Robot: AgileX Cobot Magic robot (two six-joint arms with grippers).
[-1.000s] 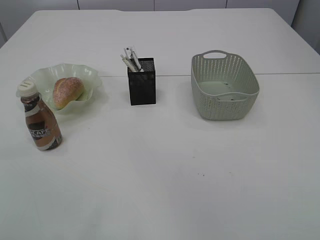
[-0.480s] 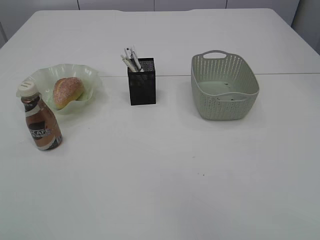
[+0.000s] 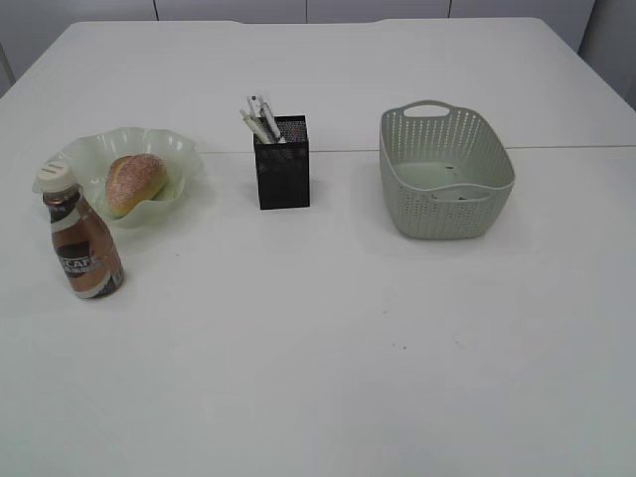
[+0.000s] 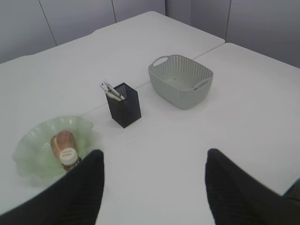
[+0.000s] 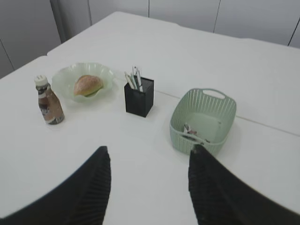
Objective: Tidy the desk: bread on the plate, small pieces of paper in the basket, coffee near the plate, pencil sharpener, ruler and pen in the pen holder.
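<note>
On the white desk (image 3: pixel 328 328) the bread (image 3: pixel 136 182) lies in the pale green plate (image 3: pixel 127 133) at the left. The coffee (image 3: pixel 81 248) stands upright just in front of the plate. At the middle, the black mesh pen holder (image 3: pixel 283 176) has the pen (image 3: pixel 264 126) and the clear ruler (image 3: pixel 255 103) sticking out of its top; the pencil sharpener is hidden. The basket (image 3: pixel 444 169) stands to the right, and the small pieces of paper (image 5: pixel 191 132) lie inside it. My left gripper (image 4: pixel 153 157) and right gripper (image 5: pixel 150 152) hang open and empty, high above the near desk.
A seam between two tabletops (image 3: pixel 556 147) runs behind the basket and holder. Grey wall panels (image 5: pixel 187 11) stand beyond the far edge. Neither arm shows in the exterior view.
</note>
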